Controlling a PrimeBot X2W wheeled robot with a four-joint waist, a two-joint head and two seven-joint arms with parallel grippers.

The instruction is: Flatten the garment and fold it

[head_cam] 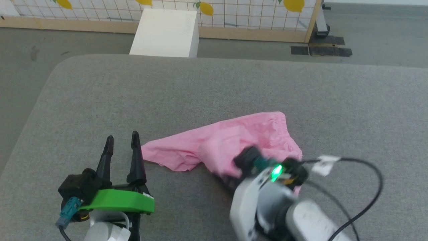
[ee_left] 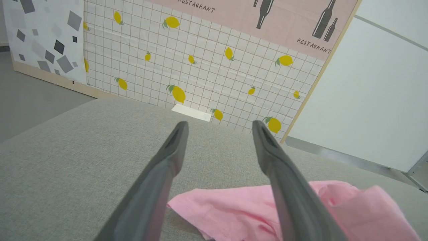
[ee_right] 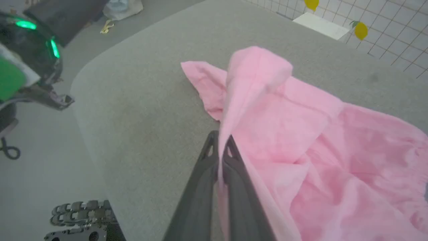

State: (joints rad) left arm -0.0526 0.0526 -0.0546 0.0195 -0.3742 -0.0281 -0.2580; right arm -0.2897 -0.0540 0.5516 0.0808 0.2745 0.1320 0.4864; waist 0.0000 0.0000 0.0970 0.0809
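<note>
The garment (head_cam: 230, 140), light pink shorts with a gathered waistband at the far right end, lies crumpled on the grey cushioned surface (head_cam: 214, 93). In the right wrist view my right gripper (ee_right: 220, 140) is shut on a fold of the garment (ee_right: 301, 134), and the pinched cloth rises in a ridge above the fingertips. In the head view that wrist covers the near edge of the cloth. My left gripper (head_cam: 121, 140) stands open just left of the garment's left corner, not touching it. In the left wrist view the pink cloth (ee_left: 234, 207) lies low between its spread fingers (ee_left: 174, 150) and off to the right.
A white box (head_cam: 165, 31) stands on the floor beyond the surface's far edge, before a lemon-patterned partition (head_cam: 234, 13). The grey floor (head_cam: 20, 67) drops away to the left. A black cable (head_cam: 364, 187) loops from my right wrist at the lower right.
</note>
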